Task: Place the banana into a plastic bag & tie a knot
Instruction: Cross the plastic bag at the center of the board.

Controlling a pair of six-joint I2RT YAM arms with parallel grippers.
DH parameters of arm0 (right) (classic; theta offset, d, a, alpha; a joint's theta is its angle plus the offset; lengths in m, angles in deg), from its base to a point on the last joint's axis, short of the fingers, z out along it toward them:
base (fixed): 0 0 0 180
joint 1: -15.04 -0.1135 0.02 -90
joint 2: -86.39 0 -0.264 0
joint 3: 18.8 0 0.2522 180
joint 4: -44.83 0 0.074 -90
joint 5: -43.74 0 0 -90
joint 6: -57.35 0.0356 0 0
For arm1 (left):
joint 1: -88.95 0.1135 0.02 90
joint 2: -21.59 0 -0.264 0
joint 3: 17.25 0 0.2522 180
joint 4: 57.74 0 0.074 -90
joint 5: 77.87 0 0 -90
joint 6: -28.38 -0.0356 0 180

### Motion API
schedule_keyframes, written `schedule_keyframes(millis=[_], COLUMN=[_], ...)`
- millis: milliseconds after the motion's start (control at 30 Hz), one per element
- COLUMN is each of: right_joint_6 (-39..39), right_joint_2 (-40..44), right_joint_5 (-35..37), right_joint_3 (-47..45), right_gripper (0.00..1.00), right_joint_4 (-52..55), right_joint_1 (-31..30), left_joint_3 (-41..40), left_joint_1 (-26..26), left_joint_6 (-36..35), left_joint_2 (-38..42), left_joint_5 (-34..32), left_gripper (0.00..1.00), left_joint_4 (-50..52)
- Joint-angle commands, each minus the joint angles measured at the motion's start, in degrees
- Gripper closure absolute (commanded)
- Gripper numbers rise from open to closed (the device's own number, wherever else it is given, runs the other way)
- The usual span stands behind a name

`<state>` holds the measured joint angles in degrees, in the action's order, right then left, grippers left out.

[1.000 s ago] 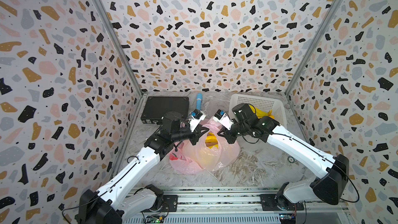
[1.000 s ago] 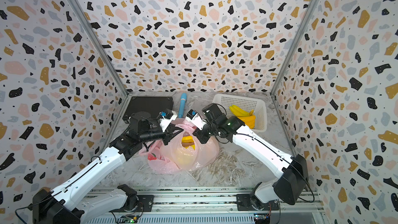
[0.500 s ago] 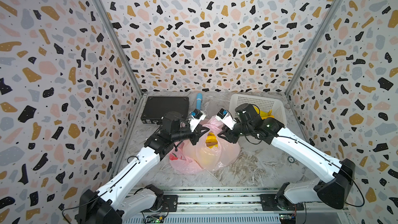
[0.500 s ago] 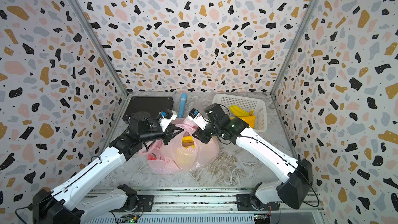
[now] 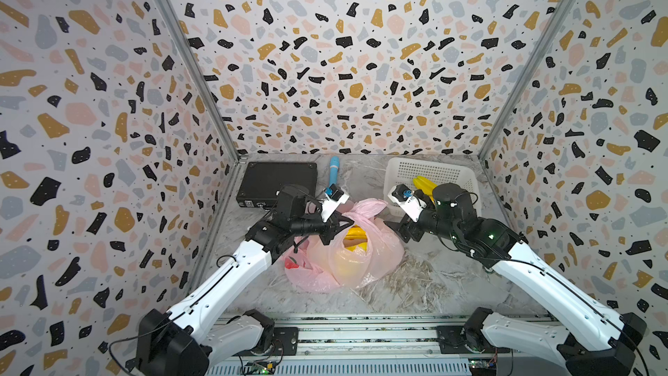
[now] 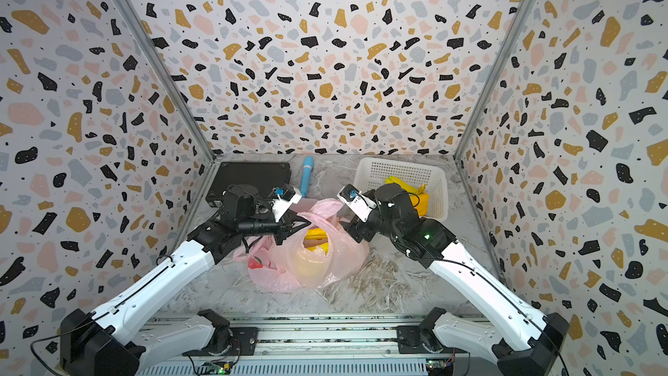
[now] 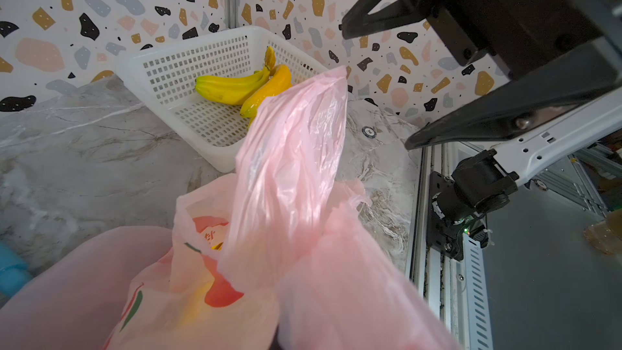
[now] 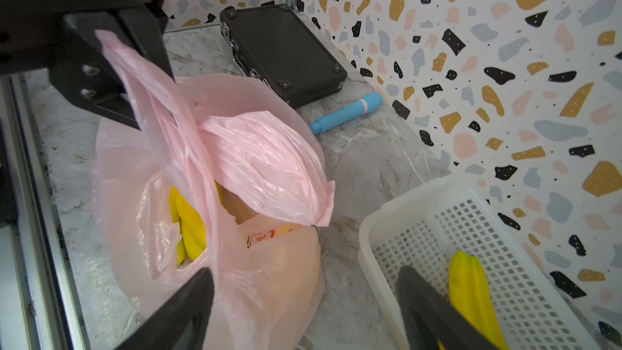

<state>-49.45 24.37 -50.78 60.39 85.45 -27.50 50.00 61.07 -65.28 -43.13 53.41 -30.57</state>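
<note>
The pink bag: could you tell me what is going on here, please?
The left gripper is shut on one handle of the pink bag, holding it up. The right gripper is open beside the bag, holding nothing. A banana lies inside; no knot shows yet. More bananas sit in the white basket.

Bag (image 5: 361, 258) centre, banana (image 5: 356, 236) inside; case (image 5: 278, 179) behind left, basket (image 5: 426, 170) behind right

Seen from my remote station: the only mark I can nearly read is a small round sticker (image 7: 369, 131) on the table (image 7: 84, 149), apparently "80". The pink plastic bag (image 7: 292, 163) carries red and green printing (image 8: 269, 234), too crumpled and blurred for me to read.
</note>
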Motion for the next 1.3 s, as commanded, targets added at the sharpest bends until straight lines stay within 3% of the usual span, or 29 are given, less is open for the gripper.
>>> schedule_keyframes(millis=[0, 167, 333, 600, 700, 767, 833, 867, 1033, 1267], right_joint_6=[-7.71, -11.56, -13.44, -13.42, -13.92, -13.9, -13.02, -12.02, -3.88, 9.37], right_joint_2=[-1.44, -4.34, -8.18, -10.39, -11.81, -12.68, -13.26, -13.41, -13.8, -19.23], right_joint_5=[2.09, 2.52, 0.3, -9.72, -11.84, -12.91, -13.29, -12.92, -12.03, -16.95], right_joint_3=[0.79, 2.19, 6.27, 7.58, 9.26, 10.56, 11.77, 12.47, 16.98, 25.03], right_gripper=[0.0, 0.01, 0.13, 0.26, 0.41, 0.61, 0.91, 1.0, 1.0, 1.0], right_joint_4=[0.09, -1.48, 0.7, 2.17, 4.35, 5.88, 7.15, 7.67, 12.46, 24.57], right_joint_1=[0.01, 0.01, 0.01, -0.65, -0.85, -0.92, -0.95, -0.96, -0.96, -2.5], left_joint_3=[2.38, 4.31, 5.13, 5.24, 5.13, 5.17, 5.06, 4.91, 4.07, 3.23], left_joint_1=[0.59, 1.33, 1.95, 2.43, 2.43, 2.48, 2.52, 2.51, 2.65, 2.65], left_joint_6=[-1.42, -2.78, -3.47, -3.61, -3.55, -3.42, -3.25, -3.04, -0.87, 2.45], left_joint_2=[-0.37, -1.78, -2.55, -3.47, -3.65, -3.82, -3.91, -3.83, -3.61, -4.26], left_joint_5=[2.52, 4.56, 5.9, 7.04, 7.17, 7.24, 7.01, 6.82, 3.23, -6.41], left_gripper=[1.0, 1.0, 1.0, 1.0, 1.0, 1.0, 1.0, 1.0, 1.0, 1.0], left_joint_4=[2.28, 5.2, 6.37, 6.18, 5.84, 5.51, 5.4, 5.23, 3.2, 0.6])
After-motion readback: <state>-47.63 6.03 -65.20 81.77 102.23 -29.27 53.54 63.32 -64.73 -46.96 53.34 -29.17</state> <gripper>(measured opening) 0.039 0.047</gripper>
